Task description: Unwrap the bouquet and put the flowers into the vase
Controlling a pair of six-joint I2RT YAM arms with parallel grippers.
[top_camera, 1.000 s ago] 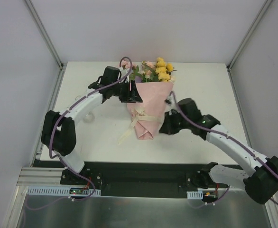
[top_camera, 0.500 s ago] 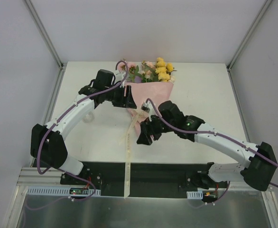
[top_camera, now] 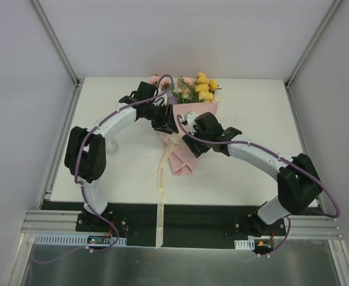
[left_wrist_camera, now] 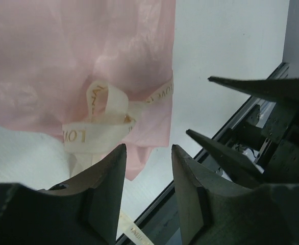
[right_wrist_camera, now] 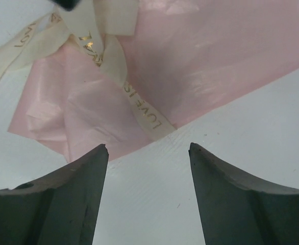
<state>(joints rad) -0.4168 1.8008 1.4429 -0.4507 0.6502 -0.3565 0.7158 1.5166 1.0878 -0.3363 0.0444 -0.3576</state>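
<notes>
The bouquet (top_camera: 180, 152) lies mid-table in pink paper, its yellow and pink flowers (top_camera: 198, 88) pointing to the far side. A cream ribbon (top_camera: 160, 190) is still looped round the cone (left_wrist_camera: 106, 120) and trails over the table's front edge. My left gripper (top_camera: 168, 124) hovers at the cone's left side. Its jaws (left_wrist_camera: 148, 150) are open and hold nothing. My right gripper (top_camera: 185, 142) is over the cone's right side, open wide (right_wrist_camera: 148, 148) above bare table just short of the paper (right_wrist_camera: 200, 61). The vase (top_camera: 111, 146) shows only faintly by the left arm.
White walls with metal posts (top_camera: 55, 42) close in the table on three sides. A black rail (top_camera: 174, 217) with the arm bases runs along the front edge. The two wrists are close together over the bouquet; the right gripper's fingers (left_wrist_camera: 226, 153) show in the left wrist view.
The right gripper pulled one ribbon tail long toward the front edge, then opened and swung back to the bouquet. The left gripper shifted slightly and its jaws narrowed a little.
</notes>
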